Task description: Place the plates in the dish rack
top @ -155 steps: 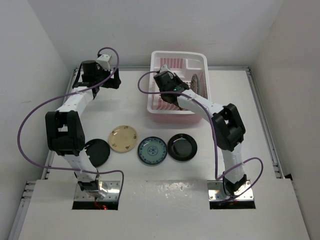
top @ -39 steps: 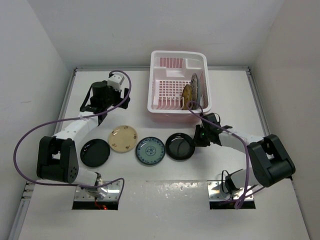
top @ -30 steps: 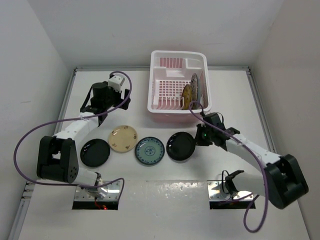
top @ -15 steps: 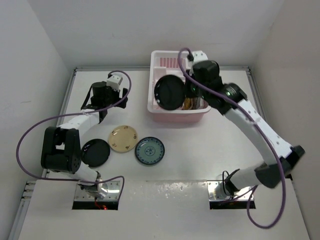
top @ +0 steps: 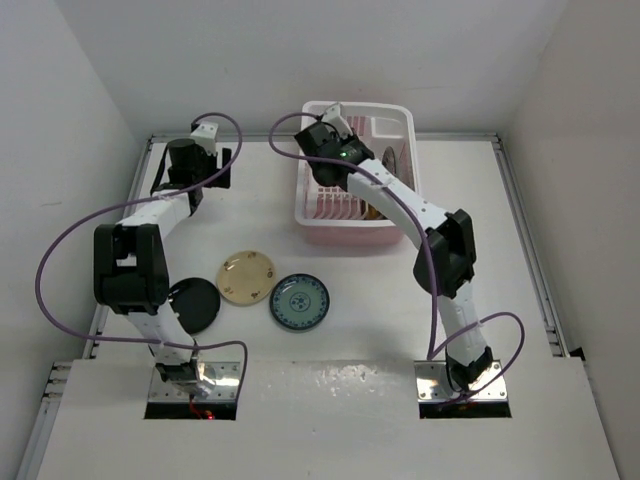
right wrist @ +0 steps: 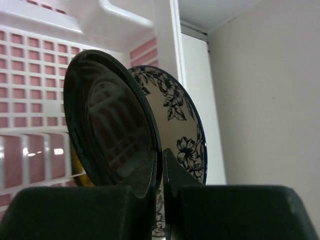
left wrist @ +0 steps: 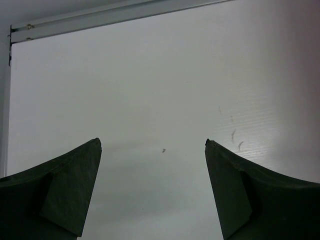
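My right gripper is shut on the rim of a glossy black plate, held upright inside the pink-and-white dish rack. Just behind it stands the white plate with dark flowers, also visible from above. A sliver of the yellow plate shows low at the left. On the table lie the second black plate, the cream plate and the blue-green plate. My left gripper is open and empty over bare table at the far left.
The right arm reaches across the rack and hides much of its inside. A raised rail runs along the table's left edge, and walls close in the back and sides.
My right gripper picked the black plate off the table, carried it over the rack and lowered it next to the white plate. My left arm swung back towards the far left.
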